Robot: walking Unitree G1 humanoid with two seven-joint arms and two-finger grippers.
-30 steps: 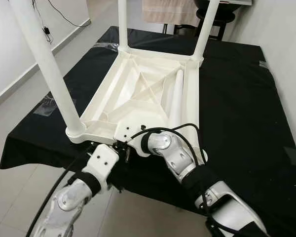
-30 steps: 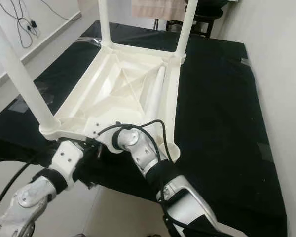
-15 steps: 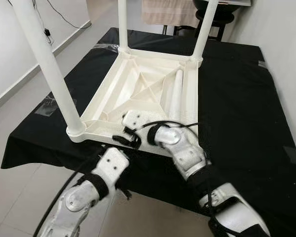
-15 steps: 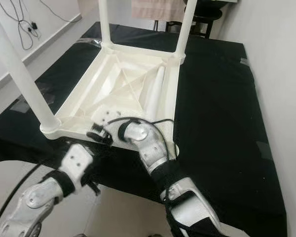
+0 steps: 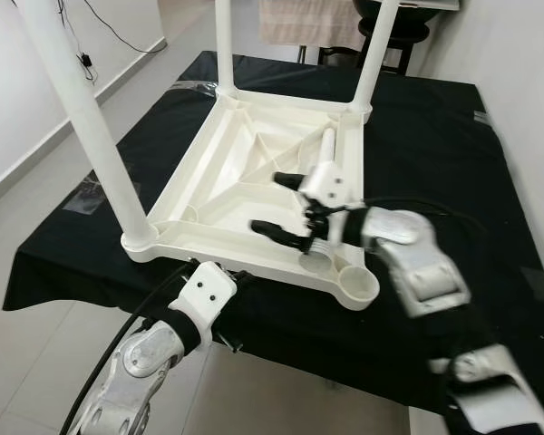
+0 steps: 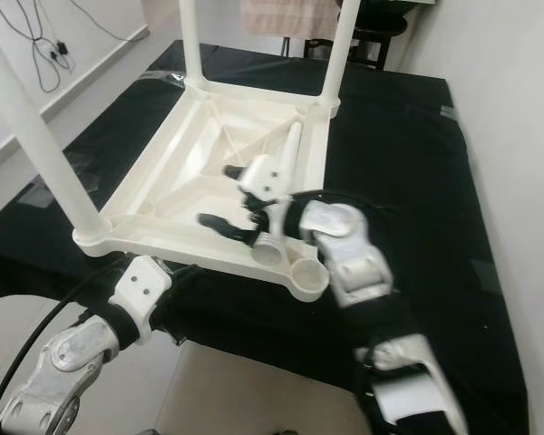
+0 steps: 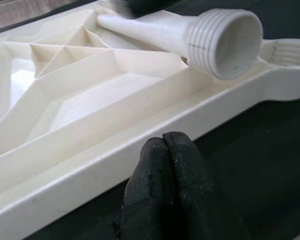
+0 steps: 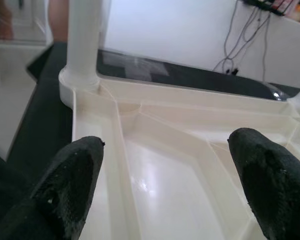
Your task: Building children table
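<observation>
A white plastic children's table (image 5: 219, 172) lies upside down on a black cloth, with three legs standing up: near left (image 5: 89, 127), far left (image 5: 224, 45) and far right (image 5: 378, 50). A loose fourth leg (image 5: 323, 177) lies inside along the right rim, its threaded end (image 7: 225, 42) beside the empty corner socket (image 5: 357, 285). My right gripper (image 5: 284, 207) hovers open over the table's inside, just left of the loose leg, holding nothing. My left gripper (image 7: 163, 142) is shut and empty, just outside the table's near rim, low by the cloth's edge.
The black cloth (image 5: 435, 154) reaches well to the right and behind the table. Tiled floor (image 5: 36, 227) lies to the left, with cables along the wall (image 5: 91, 54). A dark stool (image 5: 394, 36) and a hanging towel (image 5: 304, 20) stand behind.
My right arm has swung up from the table's near edge and to the right, so its gripper now hangs over the tabletop beside the loose leg. The left arm barely moved.
</observation>
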